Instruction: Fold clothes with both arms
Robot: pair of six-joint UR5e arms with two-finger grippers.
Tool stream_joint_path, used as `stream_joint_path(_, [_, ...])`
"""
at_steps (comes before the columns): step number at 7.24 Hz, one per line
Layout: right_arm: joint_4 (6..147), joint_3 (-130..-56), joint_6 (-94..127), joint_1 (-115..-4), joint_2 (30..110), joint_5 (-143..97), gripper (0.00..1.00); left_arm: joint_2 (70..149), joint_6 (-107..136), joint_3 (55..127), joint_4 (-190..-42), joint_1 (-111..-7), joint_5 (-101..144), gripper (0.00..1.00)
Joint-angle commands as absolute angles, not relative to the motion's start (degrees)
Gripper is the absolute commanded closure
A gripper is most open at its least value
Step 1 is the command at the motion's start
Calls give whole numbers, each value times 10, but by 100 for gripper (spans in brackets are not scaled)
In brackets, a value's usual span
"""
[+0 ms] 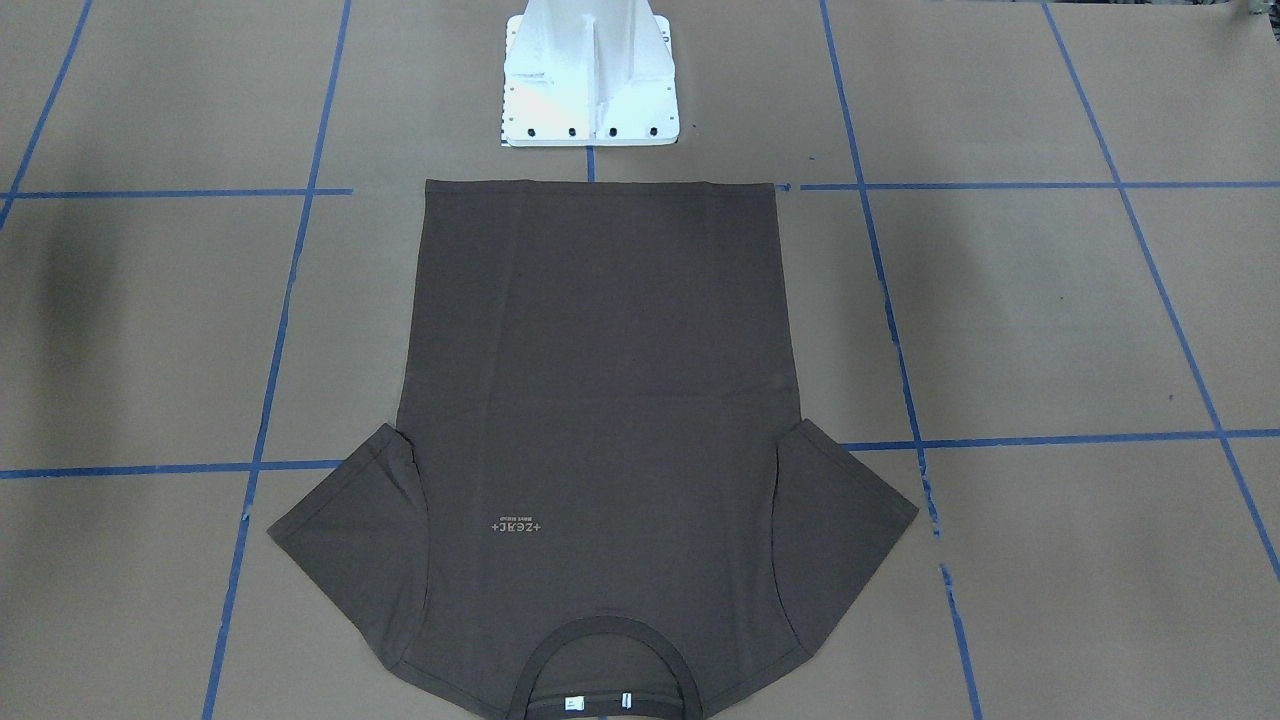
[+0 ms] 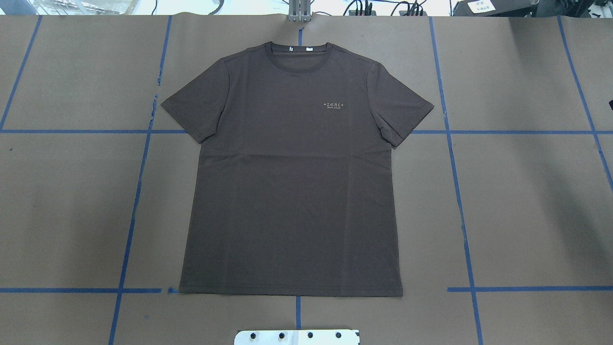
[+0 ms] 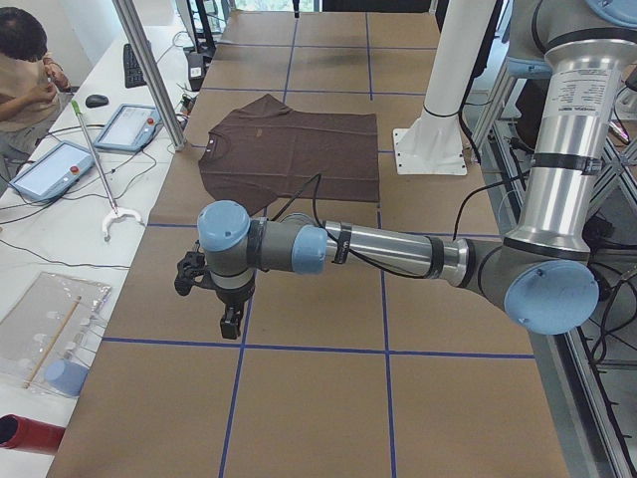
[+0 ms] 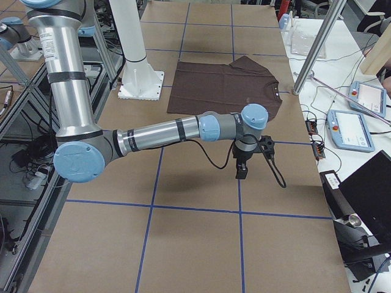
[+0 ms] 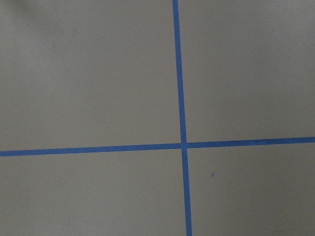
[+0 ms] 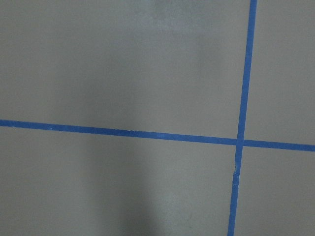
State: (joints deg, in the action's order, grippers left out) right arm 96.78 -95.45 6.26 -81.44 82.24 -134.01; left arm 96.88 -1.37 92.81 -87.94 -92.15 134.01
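Observation:
The dark brown T-shirt (image 2: 292,182) lies flat and spread out on the brown paper, front up, with both sleeves out. Its collar (image 2: 298,57) points away from the robot and its hem is near the pedestal. It also shows in the front view (image 1: 600,400). My left gripper (image 3: 231,324) hangs above bare paper well off to the shirt's side, seen only in the exterior left view. My right gripper (image 4: 241,172) hangs likewise on the other side. I cannot tell whether either is open or shut. Both wrist views show only paper and blue tape.
The white pedestal base (image 1: 590,80) stands just behind the shirt's hem. Blue tape lines (image 2: 139,191) grid the paper. A metal post (image 3: 149,70), teach pendants (image 3: 50,169) and a seated person (image 3: 25,80) are beyond the table's far edge.

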Motion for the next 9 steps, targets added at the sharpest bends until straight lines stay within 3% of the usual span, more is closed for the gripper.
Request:
stream_joint_path(1, [962, -961, 58, -814, 833, -1367, 0, 961, -11, 974, -878, -908, 1369, 0])
stream_joint_path(3, [961, -963, 58, -761, 817, -1367, 0, 960, -6, 976, -877, -889, 1369, 0])
stream_joint_path(4, [933, -949, 99, -728, 769, -1358, 0, 956, -6, 979, -883, -888, 1372, 0])
stream_joint_path(5, [874, -930, 254, -683, 732, -1347, 0, 953, -9, 980, -886, -888, 1413, 0])
stream_joint_path(7, [703, -840, 541, -593, 655, -1242, 0, 929, -8, 965, -994, -887, 1421, 0])
stream_joint_path(9, [521, -679, 670, -567, 592, -1202, 2, 911, -6, 954, -1057, -886, 1427, 0])
